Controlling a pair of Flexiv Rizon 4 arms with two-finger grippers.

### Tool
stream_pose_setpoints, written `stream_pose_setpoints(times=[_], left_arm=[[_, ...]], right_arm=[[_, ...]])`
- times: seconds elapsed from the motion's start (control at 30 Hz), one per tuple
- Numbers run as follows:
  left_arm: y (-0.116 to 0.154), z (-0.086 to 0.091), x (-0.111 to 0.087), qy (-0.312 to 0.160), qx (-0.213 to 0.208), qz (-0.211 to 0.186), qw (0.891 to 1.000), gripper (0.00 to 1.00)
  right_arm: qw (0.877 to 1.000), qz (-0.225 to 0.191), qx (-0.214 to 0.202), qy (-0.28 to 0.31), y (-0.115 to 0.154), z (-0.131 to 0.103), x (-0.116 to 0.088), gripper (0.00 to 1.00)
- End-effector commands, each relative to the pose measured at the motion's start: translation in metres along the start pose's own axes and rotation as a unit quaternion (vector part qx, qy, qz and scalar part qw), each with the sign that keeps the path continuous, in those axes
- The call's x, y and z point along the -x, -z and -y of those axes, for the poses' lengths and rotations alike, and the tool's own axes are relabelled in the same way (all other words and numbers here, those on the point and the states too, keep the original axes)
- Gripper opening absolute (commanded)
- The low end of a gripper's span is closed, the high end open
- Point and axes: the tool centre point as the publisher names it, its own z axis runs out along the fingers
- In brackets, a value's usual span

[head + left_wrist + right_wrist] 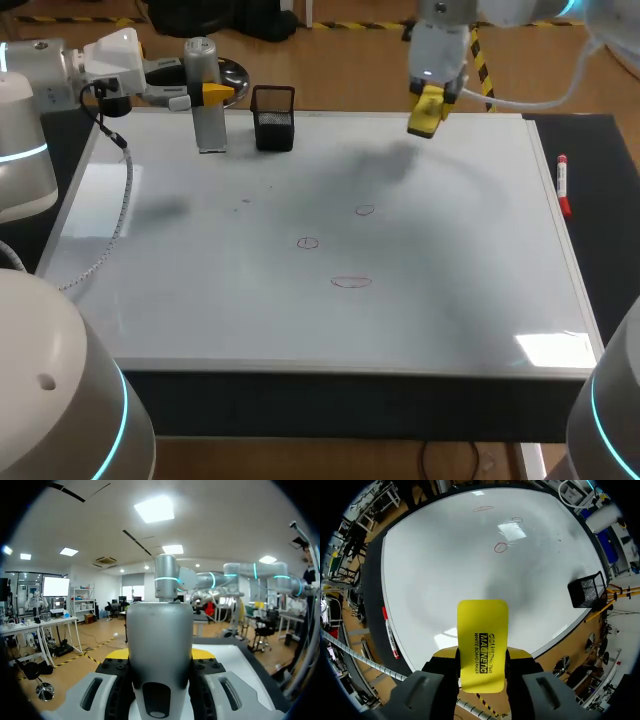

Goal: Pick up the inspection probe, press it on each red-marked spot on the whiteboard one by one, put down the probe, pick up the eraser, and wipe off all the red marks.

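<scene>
The grey inspection probe (209, 115) stands upright at the back left of the whiteboard (200, 300), and my left gripper (215, 94) is shut on its middle. In the left wrist view the probe (160, 630) fills the space between the yellow tips of the left gripper (160, 655). My right gripper (428, 110) hangs above the board's back right, shut on the yellow eraser (426, 115). The right wrist view shows the eraser (482, 635) sticking out ahead of the right gripper (482, 656). Three red marks (364, 210) (308, 242) (351, 282) lie mid-board.
A black mesh holder (273, 117) stands just right of the probe at the board's back edge. A red marker (563, 183) lies on the dark table beside the board's right edge. The marks (500, 547) lie well ahead of the eraser.
</scene>
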Motion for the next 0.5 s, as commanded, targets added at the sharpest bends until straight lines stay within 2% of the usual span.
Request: stream_pose_setpoints(times=[0.03, 0.3, 0.5], left_arm=[[0.0, 0.001, -0.001, -0.001, 0.0, 0.002, 1.0, 0.0], [0.0, 0.001, -0.001, -0.001, 0.0, 0.002, 1.0, 0.0], [0.0, 0.001, -0.001, -0.001, 0.0, 0.002, 1.0, 0.0]], right_arm=[[1.0, 0.01, -0.024, -0.009, 0.007, -0.003, -0.033, 0.0], [0.999, -0.001, -0.017, -0.044, 0.008, 0.005, -0.068, 0.0], [0.998, 0.001, -0.013, -0.058, 0.006, 0.01, -0.085, 0.0]])
